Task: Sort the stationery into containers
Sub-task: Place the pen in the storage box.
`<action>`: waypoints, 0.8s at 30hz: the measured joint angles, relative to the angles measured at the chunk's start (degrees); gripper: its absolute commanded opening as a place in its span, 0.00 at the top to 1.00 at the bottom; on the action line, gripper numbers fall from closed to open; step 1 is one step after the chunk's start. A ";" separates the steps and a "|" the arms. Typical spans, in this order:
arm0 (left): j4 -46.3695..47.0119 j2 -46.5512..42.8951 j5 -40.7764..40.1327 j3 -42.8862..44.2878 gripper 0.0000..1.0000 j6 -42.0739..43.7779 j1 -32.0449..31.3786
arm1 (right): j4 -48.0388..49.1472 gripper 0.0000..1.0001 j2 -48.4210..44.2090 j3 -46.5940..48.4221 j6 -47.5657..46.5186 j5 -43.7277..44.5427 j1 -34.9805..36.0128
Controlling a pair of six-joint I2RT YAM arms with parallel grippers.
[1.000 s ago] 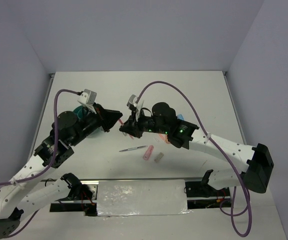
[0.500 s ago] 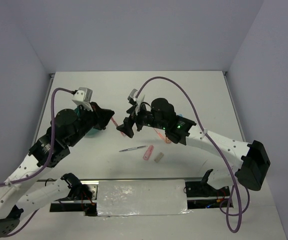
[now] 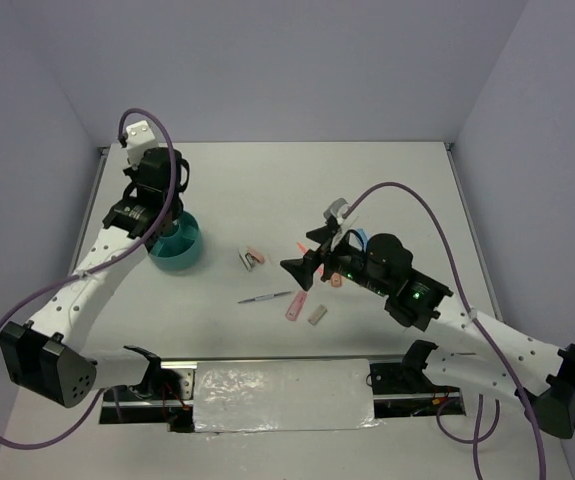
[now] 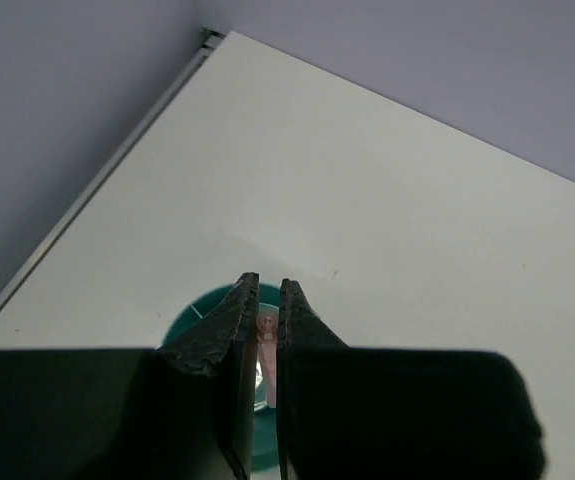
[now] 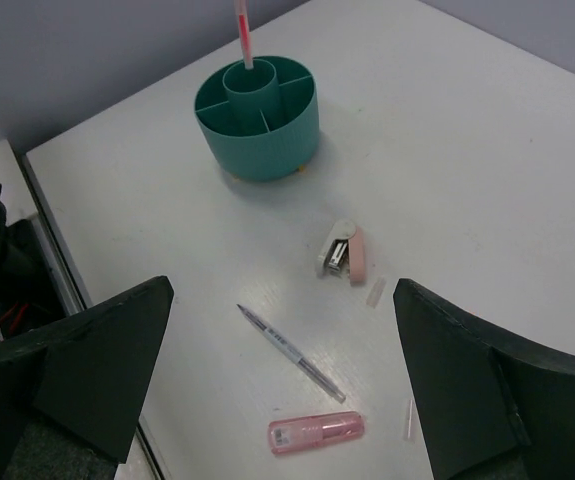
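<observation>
Our left arm (image 3: 87, 285) rises from the lower left of the top view to the upper left. The left gripper (image 4: 267, 310) is nearly level, fingers pinched close on a pink pen (image 4: 267, 345). Our right arm (image 3: 467, 325) stretches from the lower right toward the centre, the right gripper (image 5: 283, 300) spread wide.

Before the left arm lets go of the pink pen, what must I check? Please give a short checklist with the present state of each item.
1. Left pincer grips the pen: ok, shut on it.
2. Pen's lower end goes into the organiser, at its centre tube: ok.
3. Organiser stands upright: ok.
4. Right pincer is apart from the organiser: ok, open, above the grey pen.
5. Pen reaches the tube's bottom: cannot tell.
</observation>
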 measured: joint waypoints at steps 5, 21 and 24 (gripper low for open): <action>0.26 0.79 -1.90 0.07 1.00 -0.20 3.91 | -0.83 0.00 -4.96 -3.32 0.44 0.26 0.00; 3.72 4.31 -2.10 -7.15 0.65 -5.42 6.51 | -4.17 0.00 -8.79 -3.56 1.05 -0.63 0.00; 2.56 5.33 -2.03 -7.93 0.29 -7.78 6.51 | -4.72 0.00 -9.07 -3.54 1.22 -0.02 0.00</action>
